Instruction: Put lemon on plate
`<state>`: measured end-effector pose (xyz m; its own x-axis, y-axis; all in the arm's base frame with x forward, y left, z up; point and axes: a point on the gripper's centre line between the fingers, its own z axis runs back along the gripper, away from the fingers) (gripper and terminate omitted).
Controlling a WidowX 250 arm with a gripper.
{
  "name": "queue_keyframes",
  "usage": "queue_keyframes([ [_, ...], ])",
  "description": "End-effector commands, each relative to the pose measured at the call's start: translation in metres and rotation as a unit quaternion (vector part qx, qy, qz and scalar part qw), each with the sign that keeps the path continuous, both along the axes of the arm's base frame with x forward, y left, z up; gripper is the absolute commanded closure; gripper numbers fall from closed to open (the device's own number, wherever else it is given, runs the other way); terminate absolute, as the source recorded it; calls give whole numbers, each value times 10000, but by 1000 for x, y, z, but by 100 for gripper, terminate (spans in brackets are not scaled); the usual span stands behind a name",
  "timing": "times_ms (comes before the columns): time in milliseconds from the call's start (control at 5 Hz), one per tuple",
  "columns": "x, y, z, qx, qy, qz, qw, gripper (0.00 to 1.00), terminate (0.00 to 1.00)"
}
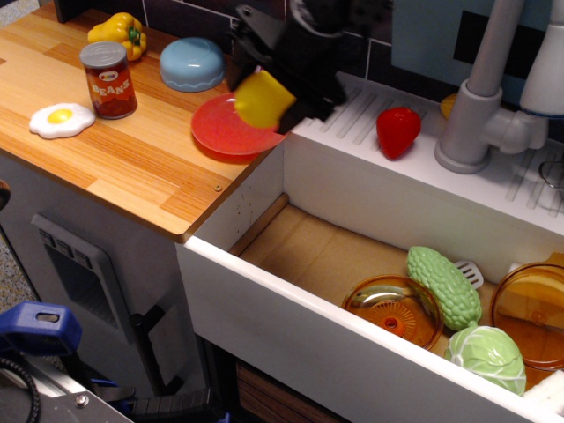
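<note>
The bright yellow lemon (263, 99) is held in my black gripper (269, 92), which is shut on it. The gripper is blurred and hovers above the right part of the translucent red-pink plate (231, 126). The plate lies on the wooden counter (115, 159) near the sink's left edge. The lemon is in the air, above the plate, not touching it.
A beans can (108, 79), a fried egg toy (61, 120), a yellow bell pepper (119, 31) and a light blue bowl (191, 63) stand on the counter. A toy strawberry (397, 131) lies by the faucet (480, 97). The sink holds amber dishes (393, 310) and green vegetables (443, 285).
</note>
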<state>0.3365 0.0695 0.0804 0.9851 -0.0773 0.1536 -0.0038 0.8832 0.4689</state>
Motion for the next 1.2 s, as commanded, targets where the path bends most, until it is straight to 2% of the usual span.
queue_keyframes([
  [0, 26, 34, 9, -40, -367, -518, 9980, 100, 0],
  [200, 32, 39, 1, -89, -467, -543, 9974, 100, 0],
  [400, 42, 40, -2, -156, -490, -588, 9969, 0, 0],
  [600, 47, 41, -7, -317, -530, -622, 9962, 0, 0],
  [1000, 47, 41, -7, -317, -530, -622, 9962, 0, 0],
])
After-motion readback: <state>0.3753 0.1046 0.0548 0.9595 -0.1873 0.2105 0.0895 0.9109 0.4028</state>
